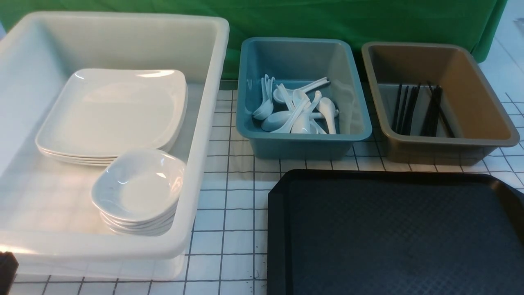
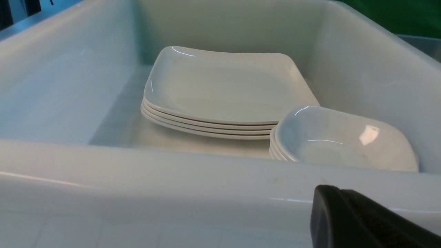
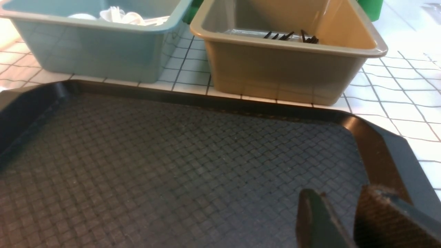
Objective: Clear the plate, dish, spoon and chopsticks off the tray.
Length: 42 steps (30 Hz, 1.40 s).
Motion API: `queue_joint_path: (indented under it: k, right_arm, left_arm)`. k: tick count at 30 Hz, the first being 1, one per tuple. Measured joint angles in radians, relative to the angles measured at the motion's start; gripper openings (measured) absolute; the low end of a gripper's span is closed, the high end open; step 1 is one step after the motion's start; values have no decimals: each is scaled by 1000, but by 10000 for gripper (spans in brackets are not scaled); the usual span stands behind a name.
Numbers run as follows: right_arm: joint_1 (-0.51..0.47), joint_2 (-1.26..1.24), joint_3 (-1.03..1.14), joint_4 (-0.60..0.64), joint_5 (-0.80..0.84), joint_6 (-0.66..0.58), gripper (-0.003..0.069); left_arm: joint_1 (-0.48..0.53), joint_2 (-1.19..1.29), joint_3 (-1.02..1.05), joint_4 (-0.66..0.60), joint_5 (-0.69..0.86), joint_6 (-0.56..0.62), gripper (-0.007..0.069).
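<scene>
The black tray (image 1: 393, 233) lies at the front right with nothing on it; it also shows in the right wrist view (image 3: 172, 162). A stack of white plates (image 1: 112, 112) and a stack of small deep dishes (image 1: 137, 188) sit in the white tub (image 1: 204, 135). Several white spoons (image 1: 297, 110) lie in the blue tub. Black chopsticks (image 1: 421, 108) lie in the brown tub. My left gripper (image 2: 339, 193) is shut and empty, just outside the white tub's near wall. My right gripper (image 3: 344, 196) is slightly open and empty, low over the tray's right corner.
The blue tub (image 1: 303, 139) and the brown tub (image 1: 438, 143) stand side by side behind the tray. A green cloth (image 1: 327, 20) hangs at the back. The table (image 1: 229, 213) has a white gridded top.
</scene>
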Motion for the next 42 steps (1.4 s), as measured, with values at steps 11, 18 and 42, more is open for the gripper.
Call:
queue_joint_path:
  k: [11,18,42]
  right_arm:
    - [0,0,0,0,0,0,240]
    - [0,0,0,0,0,0,240]
    - [0,0,0,0,0,-1,240]
  left_arm:
    - [0,0,0,0,3,33,5]
    - [0,0,0,0,3,37,5]
    - [-9,0,0,0,3,37,5]
